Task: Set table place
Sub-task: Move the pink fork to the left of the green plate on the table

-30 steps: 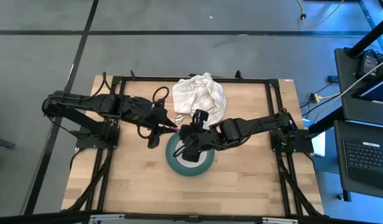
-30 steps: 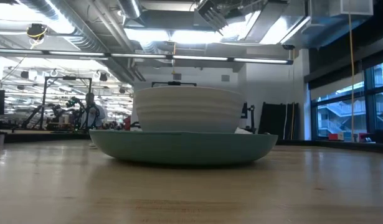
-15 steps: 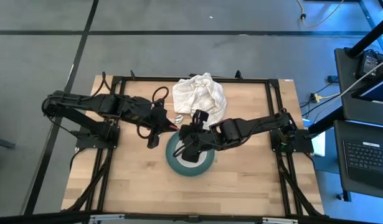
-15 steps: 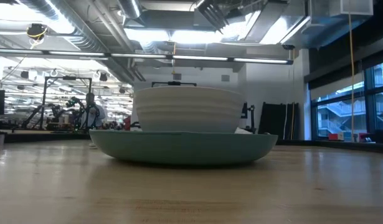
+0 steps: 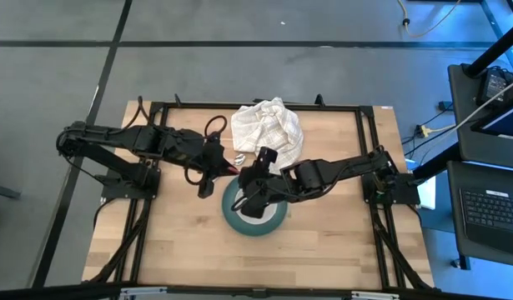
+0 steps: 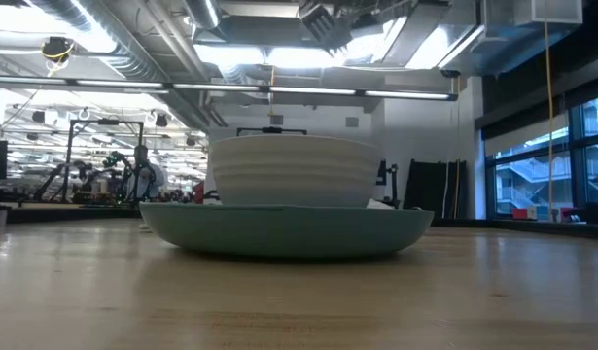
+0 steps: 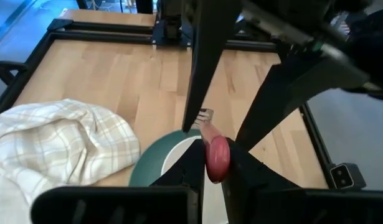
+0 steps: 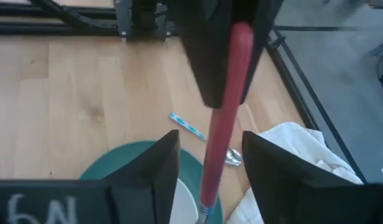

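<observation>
The teal plate (image 5: 271,223) lies on the table (image 5: 181,242) with the white bowl (image 6: 289,170) standing in it. My left gripper (image 5: 216,171) is shut on the red-handled fork (image 8: 225,118) just left of the plate. My right gripper (image 5: 249,182) is open over the plate's far left rim. Its fingers (image 8: 154,165) stand on either side of the fork's handle; I cannot tell whether they touch it. A small spoon with a blue handle (image 8: 188,127) lies on the table between the plate and the cloth. My left gripper pinches the free end of the fork's red handle (image 7: 217,155) between its two fingers. The fork runs on forward from the fingers toward the table's right. Its metal tines (image 7: 205,116) are over the plate's rim, and the fork is lifted clear of the table.
A crumpled white checked cloth (image 5: 266,125) lies at the table's far middle, close behind both grippers. Black frame rails (image 5: 148,217) run along the table's edges. Bare wood shows on the near half of the table around the plate.
My right gripper has edged a little toward the table's left and opened wider around the fork that my left gripper holds. The plate and bowl have stayed where they were.
</observation>
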Available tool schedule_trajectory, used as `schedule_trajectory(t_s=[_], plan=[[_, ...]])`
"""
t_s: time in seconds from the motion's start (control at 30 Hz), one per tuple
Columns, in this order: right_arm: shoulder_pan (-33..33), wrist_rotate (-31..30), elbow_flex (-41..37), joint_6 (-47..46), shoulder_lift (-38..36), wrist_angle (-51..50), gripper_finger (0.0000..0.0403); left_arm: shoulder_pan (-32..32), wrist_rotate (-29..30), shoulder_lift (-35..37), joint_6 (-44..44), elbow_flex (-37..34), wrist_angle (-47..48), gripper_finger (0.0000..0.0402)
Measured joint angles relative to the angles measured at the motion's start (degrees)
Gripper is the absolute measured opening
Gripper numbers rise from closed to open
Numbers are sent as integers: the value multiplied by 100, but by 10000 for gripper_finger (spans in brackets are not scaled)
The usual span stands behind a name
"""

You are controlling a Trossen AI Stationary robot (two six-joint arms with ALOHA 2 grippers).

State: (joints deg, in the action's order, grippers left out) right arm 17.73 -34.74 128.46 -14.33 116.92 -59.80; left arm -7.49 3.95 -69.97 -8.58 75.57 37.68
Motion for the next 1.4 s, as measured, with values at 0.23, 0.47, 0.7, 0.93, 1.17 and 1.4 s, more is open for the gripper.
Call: schedule_trajectory(t_s=[0.23,0.47,0.7,0.93,1.17,1.4], plan=[[158,-447,0,236,0,-9,181,-2,141,2,22,0,277,25],[367,-883,2,105,-68,-67,181,-5,691,4,-53,0,987,25],[611,-923,7,-337,-90,-237,181,-465,1783,-21,-631,-3,2375,25],[652,-989,7,-508,-90,-476,181,-1395,2942,-61,-1952,-365,3107,25],[646,-984,4,-511,-89,-504,181,-2368,3403,-468,-3252,-1335,3111,25],[646,-967,4,-511,-90,-532,181,-2981,3659,-1313,-4009,-1367,2843,25]])
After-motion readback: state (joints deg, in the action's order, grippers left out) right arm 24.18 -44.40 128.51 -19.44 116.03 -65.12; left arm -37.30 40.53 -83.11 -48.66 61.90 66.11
